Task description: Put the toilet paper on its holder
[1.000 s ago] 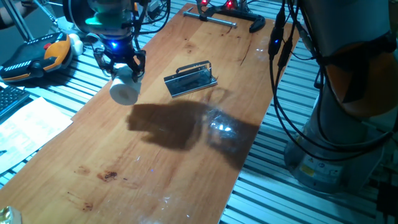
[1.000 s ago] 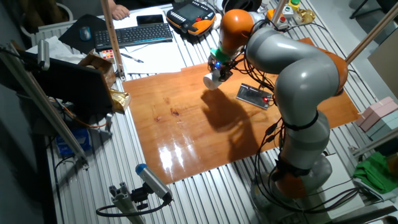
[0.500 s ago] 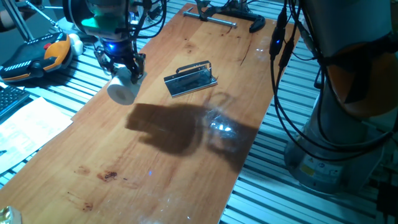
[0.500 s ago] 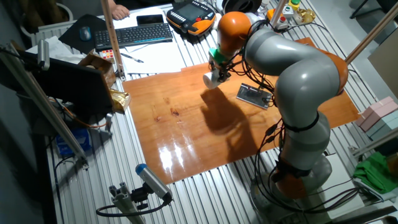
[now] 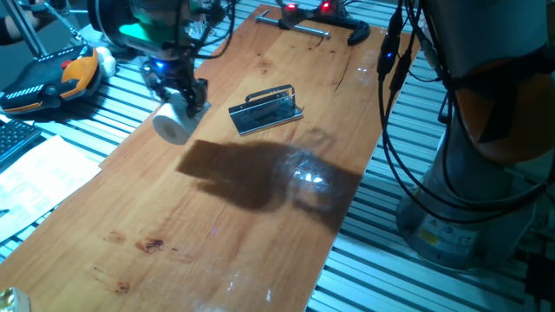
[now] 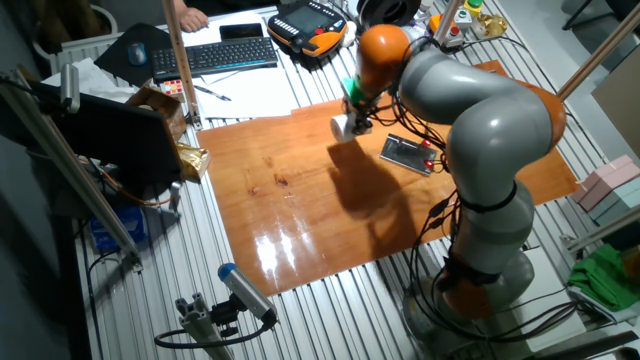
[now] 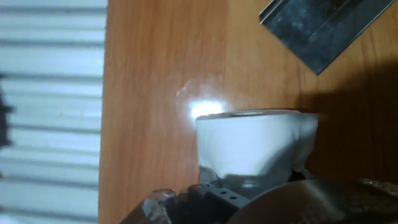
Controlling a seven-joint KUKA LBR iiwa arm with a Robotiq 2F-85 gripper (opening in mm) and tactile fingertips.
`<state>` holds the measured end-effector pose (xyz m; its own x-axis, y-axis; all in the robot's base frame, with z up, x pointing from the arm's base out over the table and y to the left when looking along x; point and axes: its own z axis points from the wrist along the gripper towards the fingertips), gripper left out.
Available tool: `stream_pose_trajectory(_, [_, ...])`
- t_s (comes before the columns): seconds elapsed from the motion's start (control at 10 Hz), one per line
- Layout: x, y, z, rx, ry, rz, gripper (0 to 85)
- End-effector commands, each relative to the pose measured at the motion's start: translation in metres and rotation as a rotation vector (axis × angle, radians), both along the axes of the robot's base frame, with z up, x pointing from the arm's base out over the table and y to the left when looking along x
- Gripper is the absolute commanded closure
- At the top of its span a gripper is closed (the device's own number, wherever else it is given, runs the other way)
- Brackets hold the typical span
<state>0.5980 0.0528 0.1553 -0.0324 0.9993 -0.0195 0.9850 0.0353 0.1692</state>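
The claw (image 5: pixel 179 94) is closed on the roll (image 5: pixel 174 125) — its black fingers clamp the upper end of the white cylinder, and the rest of the roll hangs out below them, tilted, with its free end lowest. In the hand view the roll (image 7: pixel 255 144) fills the space just ahead of the fingers, its paper pinched in where they bite. Roll and claw hang above the wooden table (image 5: pixel 260 217), close to its edge; a dark shadow lies on the wood beside and below them.

The holder (image 5: pixel 266 110) lies flat on the table just beside the claw, on the side away from that edge, apart from the roll and not touched by it. Its dark plate carries a thin shiny wire bar along the top. From the other fixed view the holder (image 6: pixel 407 154) sits under the grey arm (image 6: pixel 480 110), with the claw (image 6: pixel 357 112) and roll (image 6: pixel 345 126) a little off to its side. In the hand view only one corner of the plate (image 7: pixel 323 28) shows, up beyond the roll.

Farther from the claw, at the table's end, lies a black clamp (image 5: pixel 325 22) with a silver bar. Off the near edge — beyond the roll — an orange and black pendant (image 5: pixel 52 78) rests on the slatted frame, with papers (image 5: pixel 39 182) nearby.
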Motion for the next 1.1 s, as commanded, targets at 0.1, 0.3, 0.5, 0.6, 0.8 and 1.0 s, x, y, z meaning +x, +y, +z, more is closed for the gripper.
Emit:
stream_pose_trajectory(0.1, [-0.008, -0.023, -0.011, 0.003, -0.022, -0.305, 28.7])
stream_pose_trajectory(0.3, [-0.02, -0.044, -0.023, 0.018, -0.047, -0.294, 29.0])
stream_pose_trajectory(0.5, [-0.0293, -0.057, -0.029, 0.024, -0.052, -0.3, 29.3])
stream_pose_trajectory(0.6, [-0.0325, -0.062, -0.031, 0.022, -0.06, -0.311, 29.3])
stream_pose_trajectory(0.8, [-0.0414, -0.077, -0.033, 0.027, -0.078, -0.316, 29.3])
stream_pose_trajectory(1.0, [-0.0415, -0.087, -0.031, 0.037, -0.085, -0.349, 29.3])
